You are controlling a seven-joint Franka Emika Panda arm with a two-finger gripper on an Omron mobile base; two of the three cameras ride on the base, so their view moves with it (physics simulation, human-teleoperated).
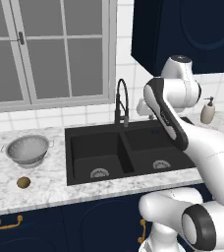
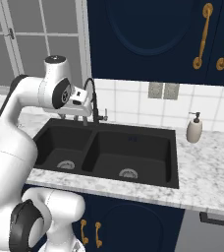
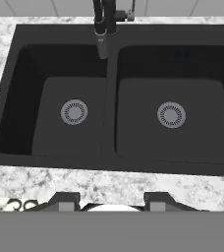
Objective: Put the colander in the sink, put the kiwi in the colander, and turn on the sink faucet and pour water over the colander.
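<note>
The silver-grey colander [image 1: 28, 150] stands upright on the marble counter left of the black double-basin sink [image 1: 128, 153], apart from it. The small brown kiwi [image 1: 23, 182] lies on the counter just in front of the colander. The black gooseneck sink faucet [image 1: 121, 101] rises behind the divider between the basins; no water runs from it. My gripper [image 2: 77, 117] hangs high near the sink's front edge. In the hand view its fingertips [image 3: 65, 199] stand apart over the counter in front of the sink [image 3: 114, 162], open and holding nothing.
A beige soap dispenser [image 1: 208, 110] stands on the counter right of the sink, also the dispenser [image 2: 194, 129] in the right base view. A window fills the wall behind the colander. Dark blue cabinets hang above the sink's right side.
</note>
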